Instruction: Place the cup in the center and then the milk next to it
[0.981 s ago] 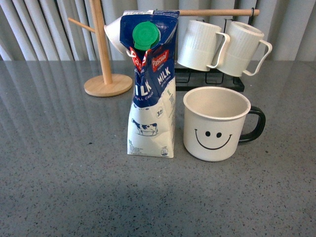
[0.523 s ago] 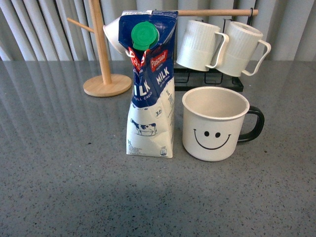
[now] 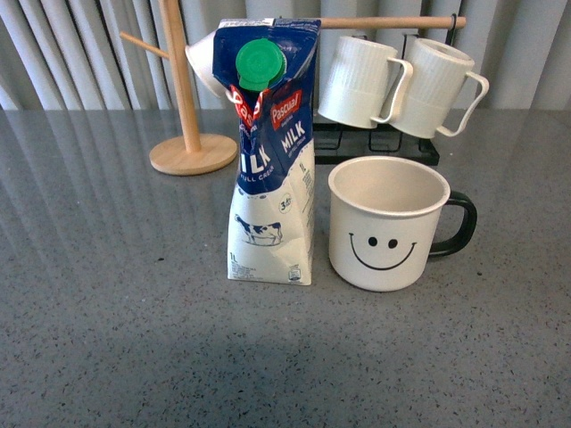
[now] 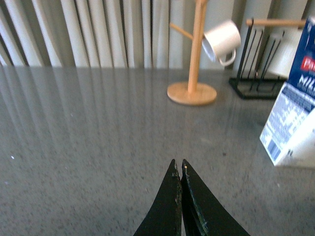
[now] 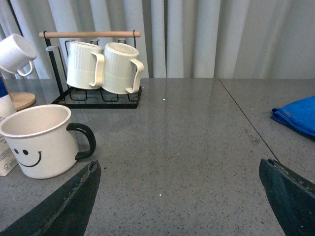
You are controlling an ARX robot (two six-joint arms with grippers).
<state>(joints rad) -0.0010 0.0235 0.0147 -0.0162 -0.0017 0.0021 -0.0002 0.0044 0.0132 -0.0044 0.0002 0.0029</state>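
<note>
While the wide white enamel-style cup (image 3: 387, 223) with its black smiley face and black handle stands upright near the middle of the grey speckled table (image 3: 107, 339), its handle points to the robot's right and its face looks toward the front camera. Just beside it on the robot's left, with a narrow gap between them, the tall blue-and-white milk carton (image 3: 271, 152) with a round green screw cap stands upright, its top pinched and leaning a little. Behind the cup, two ribbed cream mugs (image 3: 399, 85) hang from a wooden bar on a black wire rack (image 3: 375, 147). Behind the carton a wooden mug tree (image 3: 183, 107) on a round base carries a small plain white mug (image 3: 205, 62), partly hidden by the carton. Neither arm shows in the front view. In the left wrist view the left gripper (image 4: 178, 169) has its black fingertips pressed together with nothing between them, over bare table, well apart from the carton at the picture's edge. In the right wrist view the right gripper (image 5: 179, 174) has its jaws spread wide and holds nothing, near the cup; a blue cloth (image 5: 298, 115) lies further off. Compared with the earlier front pictures, cup and carton sit where they were and nothing else differs.
</note>
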